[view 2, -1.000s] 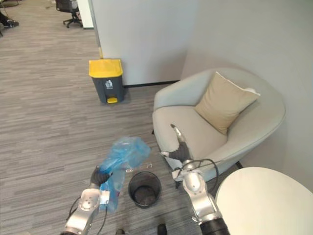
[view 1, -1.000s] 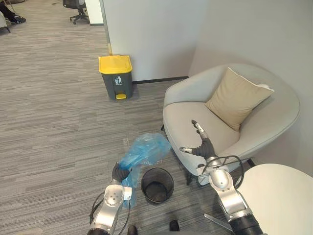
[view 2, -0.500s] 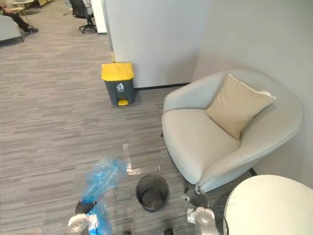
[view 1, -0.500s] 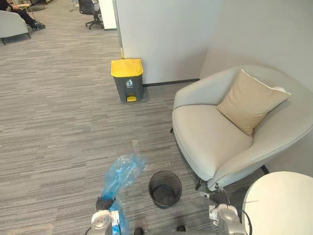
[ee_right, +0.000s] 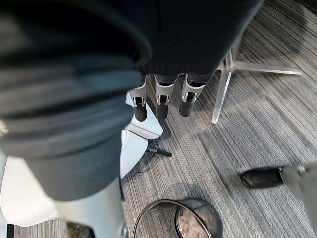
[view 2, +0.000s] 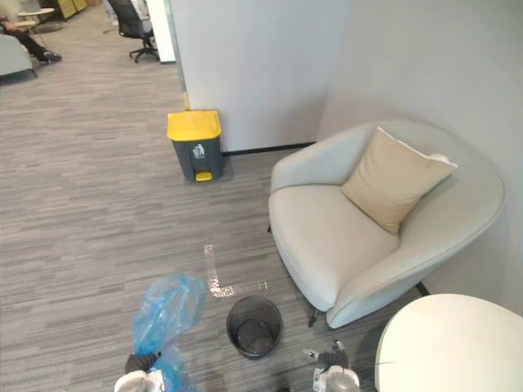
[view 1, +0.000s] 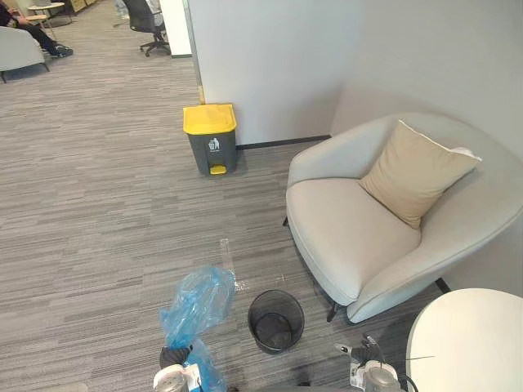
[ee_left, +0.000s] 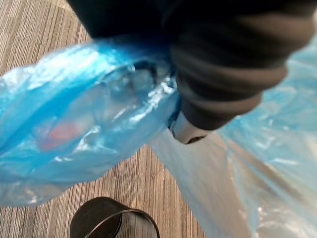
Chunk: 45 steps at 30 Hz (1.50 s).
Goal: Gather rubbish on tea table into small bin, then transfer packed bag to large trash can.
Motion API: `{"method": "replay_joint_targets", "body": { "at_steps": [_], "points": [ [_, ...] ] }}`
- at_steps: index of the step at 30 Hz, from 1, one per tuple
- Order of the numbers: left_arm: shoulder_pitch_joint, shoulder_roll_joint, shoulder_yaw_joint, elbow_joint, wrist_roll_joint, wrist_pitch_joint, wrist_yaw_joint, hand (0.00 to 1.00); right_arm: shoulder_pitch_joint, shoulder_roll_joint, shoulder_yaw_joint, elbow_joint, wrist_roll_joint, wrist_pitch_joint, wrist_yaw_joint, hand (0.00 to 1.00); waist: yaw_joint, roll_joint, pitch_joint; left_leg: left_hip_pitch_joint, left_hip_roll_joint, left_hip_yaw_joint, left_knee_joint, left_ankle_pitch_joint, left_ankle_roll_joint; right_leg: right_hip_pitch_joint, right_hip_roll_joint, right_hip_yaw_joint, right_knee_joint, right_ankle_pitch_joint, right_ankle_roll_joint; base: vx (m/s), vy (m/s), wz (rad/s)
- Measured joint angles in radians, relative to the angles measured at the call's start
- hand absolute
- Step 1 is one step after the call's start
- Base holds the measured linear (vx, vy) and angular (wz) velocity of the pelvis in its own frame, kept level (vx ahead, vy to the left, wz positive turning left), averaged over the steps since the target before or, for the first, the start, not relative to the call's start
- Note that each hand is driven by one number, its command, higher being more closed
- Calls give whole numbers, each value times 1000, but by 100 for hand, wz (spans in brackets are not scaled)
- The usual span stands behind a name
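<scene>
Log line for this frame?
left hand: shut on blue bag | right hand: open | small bin: on floor | large trash can: lid closed

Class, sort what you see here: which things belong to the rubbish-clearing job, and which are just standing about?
Part of the job:
blue bag, gripped in the left hand
small black bin
yellow-lidded trash can

Just standing about:
round white table
armchair
beige cushion
office chair
right hand, holding nothing

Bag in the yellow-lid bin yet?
No: the bag is gripped in the left hand, well short of the yellow-lid bin standing by the wall.
</scene>
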Motion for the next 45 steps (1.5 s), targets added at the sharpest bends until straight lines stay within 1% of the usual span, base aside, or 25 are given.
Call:
{"method": "replay_joint_targets", "body": {
  "at_steps": [2, 4, 5, 6, 8, 10, 12, 14, 15, 17, 18, 19, 20, 21, 22, 24, 26, 28, 30, 33, 36, 39, 42, 44, 45],
  "points": [
    [-4, 2, 0, -30, -6, 0, 1, 100, -15, 15, 22, -15, -1, 0, -2, 0, 4, -14, 24, -31, 4, 15, 46, -22, 7, -37, -1, 10, 43, -2, 3, -105, 5, -30],
    [-11, -9, 10, -78, -19, -1, 3, 100, -20, 33, 23, -39, -2, -1, -7, 0, 5, -23, 34, -105, 22, 27, 140, -57, 27, -89, 0, 14, 77, 22, 30, -137, -9, -20],
    [-15, -28, 14, -109, -21, -4, 8, 100, -27, 38, 23, -40, -2, 0, -17, 0, 14, -6, 44, -140, 48, 31, 177, -64, 36, -141, 3, -18, 252, -54, 0, -93, 10, 3],
    [-20, -29, 11, -120, -21, -5, 9, 100, -25, 39, 23, -39, -2, 0, -21, 0, 16, -3, 47, -144, 50, 22, 190, -66, 37, -159, -5, -35, 371, -107, -13, -66, 16, 21],
    [-13, -35, 8, -176, -20, -14, 9, 100, -24, 49, 26, -39, -1, -2, -25, 0, 25, -21, 36, -160, 41, -12, 240, -68, 39, -117, -46, -42, 570, -209, 6, 2, -70, 42],
    [-10, -35, 10, -192, -19, -25, 9, 100, -32, 49, 31, -40, -1, -6, -26, 0, 40, -34, 28, -204, 40, -25, 285, -67, 38, -74, -68, -51, 579, -264, 9, -55, -151, 34],
    [-15, -41, 9, -197, -26, -29, 9, 100, -51, 48, 30, -37, -1, -5, -30, 0, 51, -36, 28, -247, 51, -35, 327, -61, 28, -13, -60, -74, 460, -312, -3, -136, -159, 17],
    [0, -66, 9, -208, -38, -29, 10, 100, -82, 44, 37, -38, 0, -6, -39, 0, 74, -9, 32, -281, 81, -35, 328, -36, -10, 23, -30, -107, 321, -338, -27, -266, -211, -8],
    [2, -67, -13, -210, -41, -27, 8, 100, -88, 31, 53, -38, 1, -5, -41, 0, 74, 30, 46, -299, 108, -60, 323, -21, -20, 23, 1, -133, 301, -323, -42, -285, -205, 17],
    [2, -68, -42, -213, -48, -28, 9, 100, -68, 25, 71, -38, 1, -2, -45, 0, 73, 51, 51, -294, 124, -92, 268, 30, -39, 16, 29, -177, 312, -317, -59, -312, -205, 57],
    [4, -71, -50, -222, -51, -28, 7, 100, -63, 27, 75, -37, 1, 1, -53, 0, 70, 56, 48, -298, 143, -84, 212, 26, -66, -1, 41, -223, 311, -302, -84, -359, -210, 74],
    [-1, -65, -48, -224, -54, -28, 8, 100, -66, 29, 71, -37, 1, 0, -57, 0, 68, 37, 54, -305, 145, -55, 216, 23, -60, -11, 31, -240, 298, -292, -98, -332, -192, 82],
    [-10, -64, -59, -239, -55, -29, 5, 100, -79, 33, 68, -37, 2, -1, -67, 0, 63, 32, 65, -329, 159, -4, 300, 10, -34, -17, 19, -268, 297, -283, -109, -197, -112, 88],
    [-4, -65, -76, -256, -55, -29, -2, 100, -80, 24, 68, -36, 2, -1, -73, 0, 58, 25, 73, -338, 163, 13, 429, -18, -17, -20, 10, -310, 302, -271, -120, -191, -119, 84],
    [-1, -65, -80, -258, -55, -29, -2, 100, -77, 22, 68, -36, 3, -1, -75, 0, 56, 25, 72, -335, 168, 18, 471, -39, -13, -21, 9, -325, 303, -269, -121, -181, -57, 94],
    [2, -65, -85, -261, -54, -29, -20, 100, -68, 28, 67, -36, 8, -1, -79, 0, 37, 22, 73, -298, 181, 22, 559, -169, -37, -22, -9, -407, 301, -259, -122, -181, 11, 102],
    [6, -64, -96, -260, -52, -28, -23, 100, -53, 36, 59, -35, 10, -1, -79, 0, 37, 17, 75, -251, 185, 27, 565, -223, -48, -22, -30, -445, 302, -249, -109, -154, 94, 74],
    [5, -64, -111, -249, -44, -28, -24, 100, -31, 48, 31, -36, 11, -2, -79, 0, 36, 25, 70, -197, 178, 28, 495, -248, -81, -23, -49, -477, 302, -236, -87, -145, 182, 67],
    [5, -58, -114, -226, -35, -28, -22, 100, -6, 70, 17, -32, 19, 1, -79, 0, 36, 4, 64, -186, 128, 28, 415, -224, -73, -38, -87, -474, 301, -220, -55, -158, 280, 37],
    [7, -43, -119, -187, -19, -27, -21, 100, 20, 70, 7, -31, 38, 3, -79, 0, 36, -7, 54, -176, 70, 24, 376, -212, -51, -35, -129, -464, 284, -181, -24, -81, 207, 10],
    [12, -31, -128, -188, -6, -27, -21, 100, 24, 71, -1, -31, 39, 6, -79, 0, 31, -14, 50, -172, 43, 26, 359, -215, -31, -42, -152, -444, 306, -162, -28, -55, 124, 2],
    [12, -23, -127, -188, -6, -27, -21, 100, 27, 77, -1, -31, 39, 8, -79, 0, 26, -13, 51, -165, 42, 5, 359, -217, -29, -103, -171, -394, 455, -145, -51, 4, 54, 21],
    [19, -21, -127, -193, -6, -27, -20, 100, 33, 76, -1, -30, 39, 8, -79, 0, 20, -9, 57, -142, 44, -45, 353, -219, -18, -182, -159, -289, 632, -121, -84, 75, -26, 36],
    [17, -16, -127, -193, -6, -28, -20, 100, 32, 75, -1, -27, 39, 8, -78, 0, 15, -9, 59, -142, 58, -80, 347, -220, -18, -201, -106, -243, 620, -194, -52, 132, -153, 48],
    [16, -17, -126, -192, -6, -28, -20, 100, 32, 74, 0, -25, 39, 8, -78, 0, 14, -12, 58, -146, 63, -96, 343, -222, -23, -205, -76, -243, 555, -218, -52, 115, -174, 46]
  ]
}}
